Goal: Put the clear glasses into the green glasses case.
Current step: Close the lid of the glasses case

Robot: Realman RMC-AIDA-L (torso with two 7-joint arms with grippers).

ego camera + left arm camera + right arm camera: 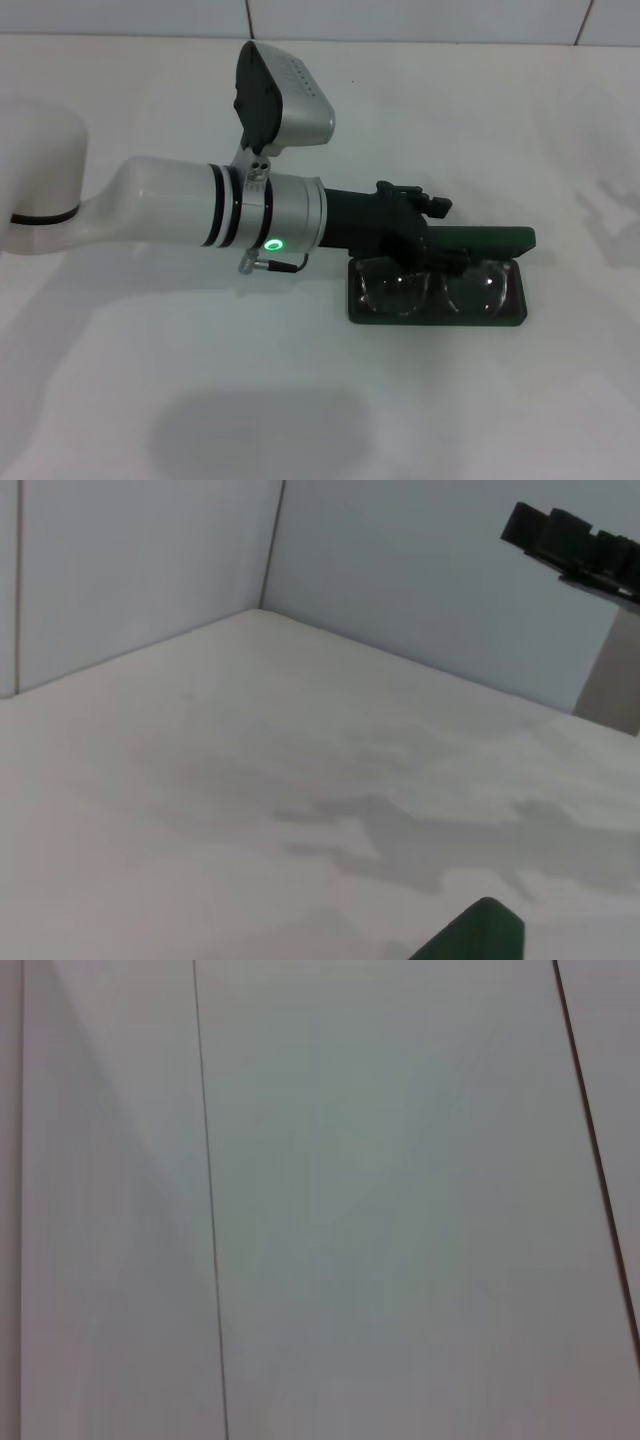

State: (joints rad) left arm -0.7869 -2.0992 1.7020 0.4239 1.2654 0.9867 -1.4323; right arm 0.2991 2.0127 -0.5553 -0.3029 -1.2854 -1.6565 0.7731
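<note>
The transparent plastic clear glasses (437,288) are seen lying inside the open dark green, round-cornered hard glasses case (515,305) on the white counter (300,400), just beneath the black left claw (425,235); its fingers are open.

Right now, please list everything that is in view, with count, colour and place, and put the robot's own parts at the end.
dark green hard glasses case: one, dark green, open on the table right of centre in the head view; one corner shows in the left wrist view.
clear transparent plastic glasses: one pair, see-through, lying inside the case's lower half.
white table: one, white, under everything.
white tiled wall: one, white, behind the table; it fills the right wrist view.
left arm: one, white and silver with a green light, reaching across from the left.
left gripper: one, black, above the case's rear edge by the glasses.
right gripper: not in view.
</note>
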